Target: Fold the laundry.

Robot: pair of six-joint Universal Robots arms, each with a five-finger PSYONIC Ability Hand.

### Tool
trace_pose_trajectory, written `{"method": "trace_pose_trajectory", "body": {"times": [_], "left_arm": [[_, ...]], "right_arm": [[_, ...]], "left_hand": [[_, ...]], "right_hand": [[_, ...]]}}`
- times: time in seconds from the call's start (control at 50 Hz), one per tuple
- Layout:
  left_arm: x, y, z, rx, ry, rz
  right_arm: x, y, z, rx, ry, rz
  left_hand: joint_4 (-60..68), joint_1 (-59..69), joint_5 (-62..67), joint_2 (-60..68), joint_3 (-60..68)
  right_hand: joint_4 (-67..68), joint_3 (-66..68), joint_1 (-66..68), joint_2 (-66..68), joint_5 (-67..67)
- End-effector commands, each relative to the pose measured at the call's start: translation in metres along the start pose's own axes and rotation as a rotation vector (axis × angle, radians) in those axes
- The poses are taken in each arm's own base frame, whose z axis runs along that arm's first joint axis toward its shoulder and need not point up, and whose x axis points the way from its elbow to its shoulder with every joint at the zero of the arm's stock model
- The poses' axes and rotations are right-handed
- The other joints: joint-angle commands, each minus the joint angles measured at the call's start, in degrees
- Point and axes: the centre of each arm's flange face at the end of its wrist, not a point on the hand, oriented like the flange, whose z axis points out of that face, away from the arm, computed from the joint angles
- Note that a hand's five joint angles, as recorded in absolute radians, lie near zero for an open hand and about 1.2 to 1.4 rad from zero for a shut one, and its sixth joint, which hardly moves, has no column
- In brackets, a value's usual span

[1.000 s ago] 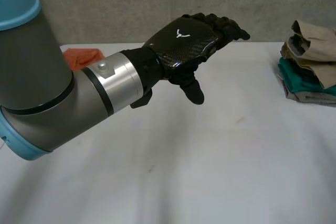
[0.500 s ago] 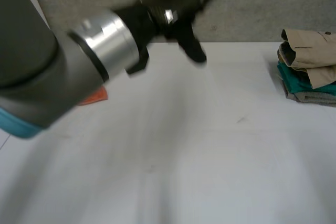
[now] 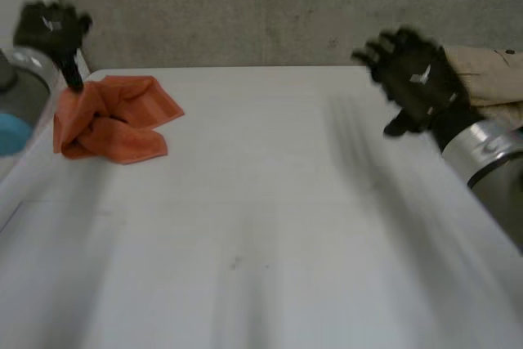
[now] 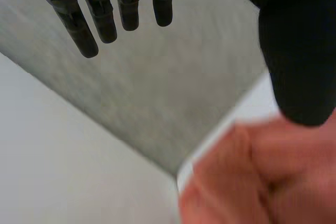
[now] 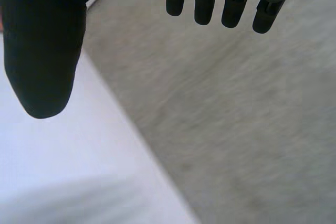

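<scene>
- One white table [image 3: 270,226], bearing the crumpled orange cloth [image 3: 110,124].
- My right hand [image 3: 413,79]: far to the cloth's right, fingers straight and spread, holding nothing.
- My left hand [image 3: 49,26]: over the cloth's far left edge, fingers straight, thumb tip down at it.
- Beige garment [image 3: 494,79]: farthest right of the cloth.

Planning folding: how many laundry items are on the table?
At least 4: a crumpled orange cloth by the left robot hand, a stack of beige, teal and grey garments behind the right robot hand; more may be hidden.
</scene>
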Motion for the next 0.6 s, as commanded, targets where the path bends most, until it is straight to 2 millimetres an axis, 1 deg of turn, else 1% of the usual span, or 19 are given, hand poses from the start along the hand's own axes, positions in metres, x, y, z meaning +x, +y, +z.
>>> {"method": "trace_pose_trajectory", "body": {"times": [0.02,0.06,0.08,0.12,0.16,0.18,0.2,0.26,0.3,0.32,0.34,0.4,0.44,0.46,0.48,0.5,0.56,0.58,0.6], "left_arm": [[0.029,0.094,0.041,-0.015,0.071,0.124],[0.039,0.105,0.044,0.007,0.114,0.122],[0.048,0.115,0.047,0.025,0.153,0.117],[0.056,0.124,0.05,0.036,0.179,0.114],[0.056,0.139,0.056,0.029,0.177,0.112],[0.056,0.143,0.058,0.028,0.176,0.11],[0.059,0.15,0.061,0.028,0.178,0.11],[0.063,0.16,0.065,0.027,0.177,0.109],[0.066,0.165,0.069,0.031,0.17,0.11],[0.066,0.166,0.07,0.031,0.162,0.112],[0.067,0.163,0.073,0.046,0.151,0.121],[0.066,0.158,0.075,0.044,0.098,0.134],[0.067,0.14,0.077,0.05,0.013,0.143],[0.065,0.127,0.077,0.065,-0.013,0.144],[0.059,0.111,0.076,0.081,-0.042,0.138],[0.045,0.071,0.071,0.134,-0.096,0.129],[0.03,0.025,0.055,0.2,-0.119,0.102],[0.02,-0.008,0.04,0.258,-0.128,0.056],[0.017,-0.022,0.033,0.287,-0.129,0.031]], "right_arm": [[-0.034,0.041,-0.013,-0.162,-0.084,0.011],[-0.038,0.046,-0.015,-0.179,-0.091,-0.006],[-0.039,0.049,-0.018,-0.195,-0.089,-0.027],[-0.04,0.051,-0.02,-0.205,-0.091,-0.047],[-0.041,0.054,-0.021,-0.214,-0.094,-0.068],[-0.041,0.055,-0.021,-0.216,-0.092,-0.072],[-0.04,0.057,-0.021,-0.222,-0.089,-0.076],[-0.04,0.058,-0.021,-0.224,-0.087,-0.076],[-0.04,0.059,-0.02,-0.223,-0.085,-0.078],[-0.04,0.059,-0.02,-0.223,-0.085,-0.08],[-0.039,0.059,-0.019,-0.222,-0.084,-0.081],[-0.038,0.059,-0.019,-0.223,-0.078,-0.082],[-0.036,0.059,-0.018,-0.224,-0.071,-0.084],[-0.036,0.059,-0.018,-0.224,-0.069,-0.085],[-0.035,0.058,-0.018,-0.224,-0.066,-0.086],[-0.035,0.059,-0.018,-0.228,-0.061,-0.086],[-0.033,0.058,-0.018,-0.231,-0.05,-0.089],[-0.032,0.058,-0.017,-0.232,-0.044,-0.091],[-0.032,0.058,-0.017,-0.234,-0.039,-0.092]], "left_hand": [[2.37,2.41,2.39,2.62,2.43],[2.54,2.58,2.56,2.79,2.6],[2.71,2.75,2.72,2.96,2.77],[3.55,3.58,3.56,3.8,3.61],[6.06,6.1,6.07,6.31,6.12],[6.58,6.61,6.59,6.82,6.64],[8.91,8.95,8.92,9.16,8.97],[12.79,12.82,12.8,13.03,12.85],[39.74,39.78,39.75,39.99,39.8],[56.54,56.57,56.55,56.79,56.6],[66.51,66.55,66.52,66.76,66.57],[66.61,66.65,66.62,66.86,66.67],[66.61,66.65,66.62,66.86,66.67],[66.61,66.65,66.62,66.86,66.67],[66.61,66.65,66.62,66.86,66.67],[66.61,66.65,66.62,66.86,66.67],[66.61,66.65,66.62,66.86,66.67],[66.61,66.65,66.62,66.86,66.67],[66.61,66.65,66.62,66.86,66.67]], "right_hand": [[-1.6,-1.51,-2.73,-1.62,-2.29],[-1.6,-1.51,-2.73,-1.62,-2.29],[-1.6,-1.51,-2.73,-1.62,-2.29],[-1.6,-1.51,-2.73,-1.62,-2.29],[-1.6,-1.51,-2.73,-1.62,-2.29],[-1.6,-1.51,-2.73,-1.62,-2.29],[-1.6,-1.51,-2.73,-1.62,-2.29],[-1.6,-1.51,-2.73,-1.62,-2.29],[-1.6,-1.51,-2.73,-1.62,-2.29],[-1.6,-1.51,-2.73,-1.62,-2.29],[-1.6,-1.51,-2.73,-1.62,-2.29],[-1.6,-1.51,-2.73,-1.62,-2.29],[-1.6,-1.51,-2.73,-1.62,-2.29],[-1.6,-1.51,-2.73,-1.62,-2.29],[-1.6,-1.51,-2.73,-1.62,-2.29],[-1.6,-1.51,-2.73,-1.62,-2.29],[-1.6,-1.51,-2.73,-1.62,-2.29],[-1.6,-1.51,-2.73,-1.62,-2.29],[-1.6,-1.51,-2.73,-1.62,-2.29]]}}
